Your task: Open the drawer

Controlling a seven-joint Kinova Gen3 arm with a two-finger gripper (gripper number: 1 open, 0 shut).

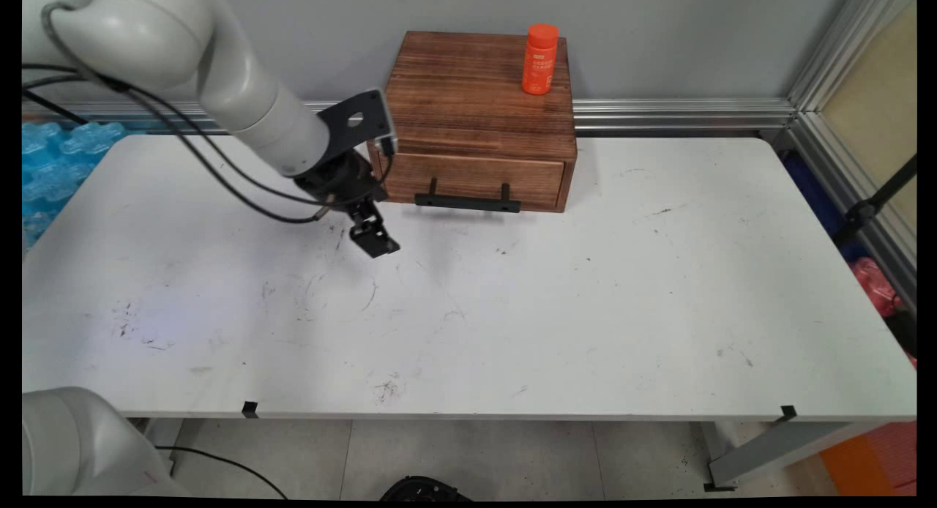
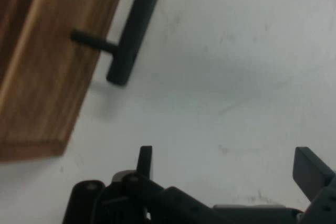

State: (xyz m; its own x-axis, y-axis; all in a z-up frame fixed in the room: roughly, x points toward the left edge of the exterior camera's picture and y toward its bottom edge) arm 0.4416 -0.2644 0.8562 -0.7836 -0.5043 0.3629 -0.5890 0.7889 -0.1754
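Observation:
A brown wooden drawer box (image 1: 479,113) stands at the table's back, its drawer shut, with a black bar handle (image 1: 468,201) across the front. An orange bottle (image 1: 540,58) stands upright on the box's top, right side. My black gripper (image 1: 375,238) hovers low over the white table (image 1: 512,310) just left of the handle's left end, holding nothing. In the hand view my gripper (image 2: 227,163) is open, with bare table between its fingers (image 2: 310,170). The handle (image 2: 134,30) and the drawer front (image 2: 47,66) lie at the upper left, apart from the fingers.
Blue plastic packaging (image 1: 51,164) lies beyond the table's left edge. An aluminium rail (image 1: 681,114) runs along the wall behind the box. A black strut (image 1: 875,200) and pink items (image 1: 878,285) sit past the right edge.

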